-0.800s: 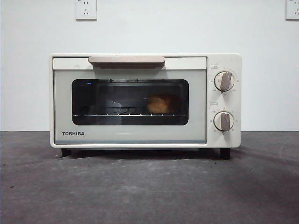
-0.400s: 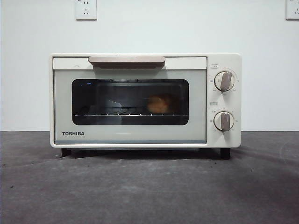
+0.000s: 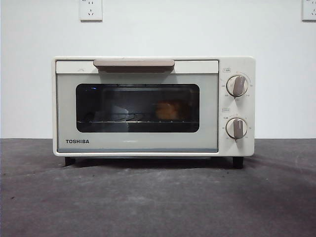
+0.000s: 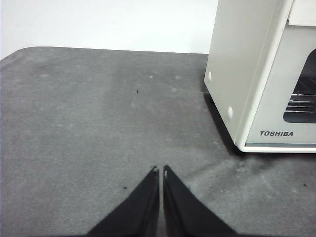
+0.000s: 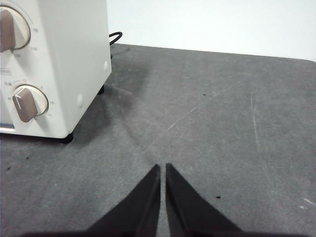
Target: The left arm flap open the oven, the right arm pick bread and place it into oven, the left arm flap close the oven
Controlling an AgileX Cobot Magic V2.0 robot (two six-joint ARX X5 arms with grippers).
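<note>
The cream-white oven [image 3: 153, 106] stands in the middle of the dark table with its door shut and its beige handle [image 3: 134, 64] at the top. Behind the dark glass, the orange-tan bread [image 3: 168, 110] rests on the wire rack, right of centre. My left gripper [image 4: 159, 170] is shut and holds nothing, hovering over the table beside the oven's [image 4: 256, 74] left side. My right gripper [image 5: 163, 167] is also shut and holds nothing, off the oven's [image 5: 54, 64] knob side. Neither arm shows in the front view.
Two round knobs [image 3: 237, 86] sit on the oven's right panel. A black cable [image 5: 114, 37] runs behind the oven. Wall sockets [image 3: 91, 10] are on the white wall. The grey table [image 3: 158, 197] stretches in front of and to both sides of the oven.
Only the reflections in the oven glass shift slightly; the oven, the bread and the door stay as they were.
</note>
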